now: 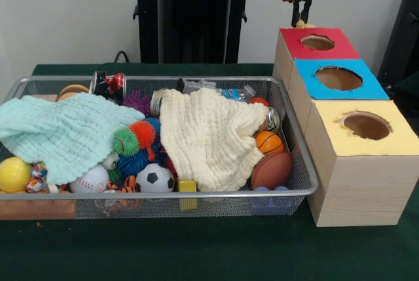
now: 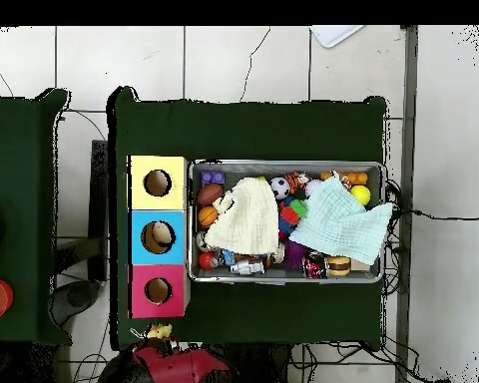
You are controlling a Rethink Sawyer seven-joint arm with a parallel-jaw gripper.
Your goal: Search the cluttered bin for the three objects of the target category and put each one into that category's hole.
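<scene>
The wire mesh bin (image 1: 308, 175) holds a heap of toys under two cloths; it also shows in the overhead view (image 2: 283, 280). An orange striped plush tiger (image 1: 128, 185) lies at the bin's front rim between a baseball and a soccer ball. The red-surrounded hole (image 1: 317, 42) is the far one in the pale wooden box (image 1: 353, 192), and shows in the overhead view (image 2: 158, 290) too. My gripper (image 1: 301, 20) hangs just behind the red end of the box, shut on a small yellowish-tan toy (image 1: 301, 25). From overhead, the gripper (image 2: 162, 335) and toy (image 2: 161, 328) sit just off the box's red end.
A mint cloth (image 1: 65, 133) and a cream cloth (image 1: 206, 137) cover much of the bin. Around them are spiky balls (image 1: 141, 133), a soccer ball (image 1: 155, 177), a brown football (image 1: 271, 169), a small basketball (image 1: 268, 142) and cans (image 1: 108, 83). Blue (image 1: 338, 78) and yellow (image 1: 366, 126) holes follow the red one.
</scene>
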